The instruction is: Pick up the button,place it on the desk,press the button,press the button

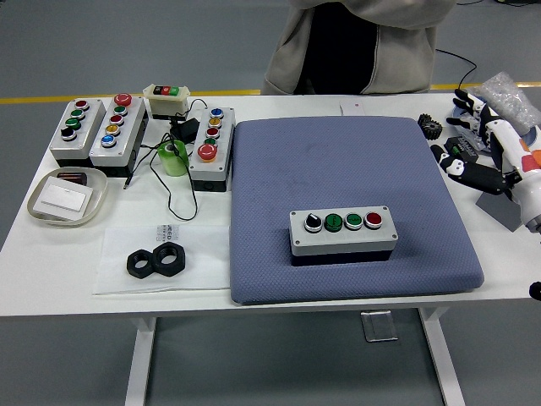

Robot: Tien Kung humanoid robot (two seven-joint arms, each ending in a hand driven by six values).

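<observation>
The button box [343, 234] is lying flat on the blue mat [347, 203], toward the mat's 6 o'clock edge, with a black knob, two green buttons and a red button in a row on its grey lid. Nothing is touching it. The right robot hand [480, 142] is hovering at the desk's [169, 279] 3 o'clock side, well apart from the box, its fingers spread and holding nothing. A person [363, 42] is standing at 12 o'clock. Three more button boxes [110, 127] are sitting at 10 o'clock, and two black nuts [156, 261] are lying at 8 o'clock.
</observation>
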